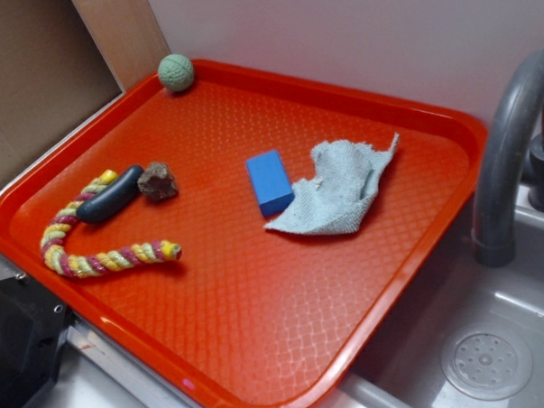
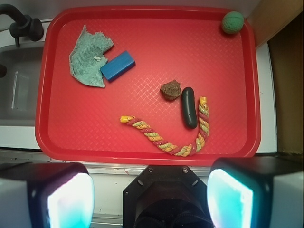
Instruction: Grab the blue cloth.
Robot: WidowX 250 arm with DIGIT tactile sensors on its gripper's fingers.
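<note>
Beside a grey sink, we see a red plastic tray (image 1: 411,279) carrying all items. We locate the pale grey-blue woven cloth (image 2: 88,57) crumpled in the tray corner nearest the faucet, touching the solid bright blue rectangular block (image 2: 118,66). Farther off lie a brown rock-like lump (image 2: 170,90), a dark oblong piece (image 2: 189,107), a braided rope toy (image 2: 166,140) and a green ball (image 2: 232,22). We find the gripper (image 2: 151,197) spread wide, high above the tray, holding nothing. We judge the approach not yet begun: next, centre over the cloth, away from the block, and descend.
</note>
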